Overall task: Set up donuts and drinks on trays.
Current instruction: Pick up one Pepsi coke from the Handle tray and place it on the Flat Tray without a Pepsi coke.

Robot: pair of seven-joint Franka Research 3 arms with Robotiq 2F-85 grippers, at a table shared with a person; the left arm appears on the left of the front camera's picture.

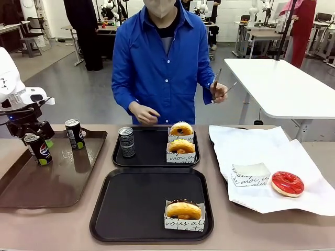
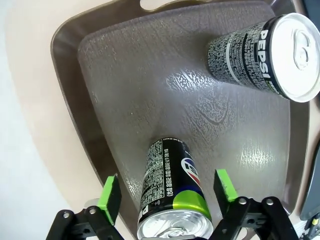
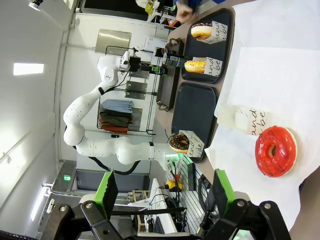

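left gripper (image 2: 167, 192) astride can (image 2: 170, 170) on brown tray (image 2: 150, 90), pads (image 2: 110, 197) seemingly clear

Front camera faces across the worktop (image 1: 31, 230). Left wrist camera looks closely down on the brown tray (image 2: 165, 90); right wrist camera, rolled sideways, stands far from it.

Near can (image 2: 172, 195) rim cut off by bottom edge; second can (image 2: 265, 55) clipped at right edge.
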